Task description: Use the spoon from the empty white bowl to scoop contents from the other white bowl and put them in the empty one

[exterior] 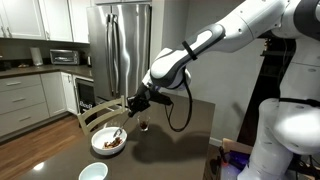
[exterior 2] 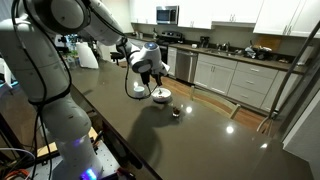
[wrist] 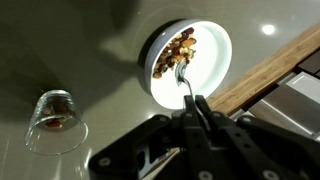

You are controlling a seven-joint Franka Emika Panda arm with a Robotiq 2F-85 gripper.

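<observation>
The wider white bowl (wrist: 212,62) holds brown and tan chunks (wrist: 178,48) heaped on its left side; it also shows in an exterior view (exterior: 108,143). The slim silvery spoon (wrist: 182,76) has its tip in the chunks. My gripper (wrist: 195,104) is shut on the spoon's handle, just above the bowl's near rim. It also shows in both exterior views (exterior: 131,104) (exterior 2: 150,78). The smaller, empty white bowl (exterior: 93,172) sits well in from the table's edges, apart from the wider bowl. A white bowl (exterior 2: 158,95) lies under the gripper.
A small clear glass with something brown in it (wrist: 58,120) stands on the dark table beside the bowl, also in both exterior views (exterior: 143,125) (exterior 2: 176,113). A wooden chair back (exterior: 95,112) stands behind the bowl. The table edge (wrist: 262,70) is close by.
</observation>
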